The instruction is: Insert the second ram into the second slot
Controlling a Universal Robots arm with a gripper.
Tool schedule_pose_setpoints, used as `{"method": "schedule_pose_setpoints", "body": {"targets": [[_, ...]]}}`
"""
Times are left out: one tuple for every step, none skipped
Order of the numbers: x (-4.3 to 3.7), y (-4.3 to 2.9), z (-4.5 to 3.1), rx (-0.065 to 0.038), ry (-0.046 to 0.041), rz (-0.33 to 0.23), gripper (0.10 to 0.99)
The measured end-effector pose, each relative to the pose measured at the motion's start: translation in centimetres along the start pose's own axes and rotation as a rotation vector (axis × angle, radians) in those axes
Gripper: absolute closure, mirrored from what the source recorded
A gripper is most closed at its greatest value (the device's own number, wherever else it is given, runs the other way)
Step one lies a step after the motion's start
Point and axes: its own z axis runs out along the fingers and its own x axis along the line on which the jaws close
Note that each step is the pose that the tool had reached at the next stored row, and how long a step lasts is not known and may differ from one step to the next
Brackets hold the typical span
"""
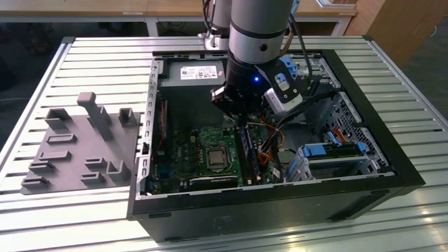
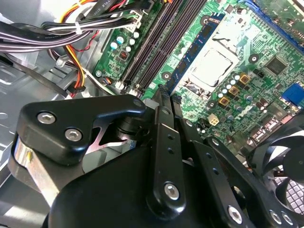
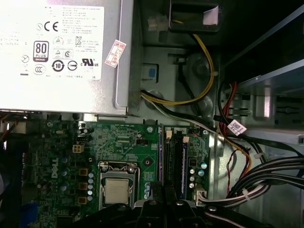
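Observation:
The second ram is a thin dark-blue strip running along the row of black slots, on the side nearest the processor socket. My gripper is shut on it, and the strip leaves the narrow gap between the black fingers. In the first wrist view the same strip leads away from the gripper towards the power supply. In the exterior view the gripper hangs low inside the open computer case over the slots. How deep the ram sits cannot be seen.
A silver power supply lies beyond the slots. Bundled cables crowd one side and a fan the other. Blue drive-bay clips sit at the exterior view's right. A grey fixture plate lies outside the case wall.

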Motion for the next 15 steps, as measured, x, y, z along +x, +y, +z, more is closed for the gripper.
{"method": "schedule_pose_setpoints", "body": {"targets": [[0.0,0.0,0.04,0.0,0.0,0.0,0.953],[0.0,-0.01,0.08,0.0,0.0,0.0,0.953],[0.0,-0.01,0.12,0.0,-0.0001,0.0,0.953],[0.0,-0.02,0.16,0.0,0.0,0.0,0.953],[0.0,-0.02,0.19,0.0,0.0,0.0,0.953],[0.0,-0.03,0.23,0.0,0.0,0.0,0.953],[0.0,-0.04,0.26,0.0,0.0,0.0,0.953],[0.0,-0.04,0.3,0.0,0.0,0.0,0.953],[0.0,-0.05,0.35,0.0,-0.0001,0.0,0.953],[0.0,-0.05,0.38,0.0,0.0,0.0,0.953],[0.0,-0.06,0.42,0.0,0.0,0.0,0.953],[0.0,-0.07,0.46,0.0,0.0,0.0,0.953],[0.01,-0.07,0.5,0.0,0.0,0.0,0.953],[0.0,-0.08,0.55,0.0,0.0,0.0,0.953],[0.01,-0.08,0.6,0.0,0.0,0.0,0.953]]}}
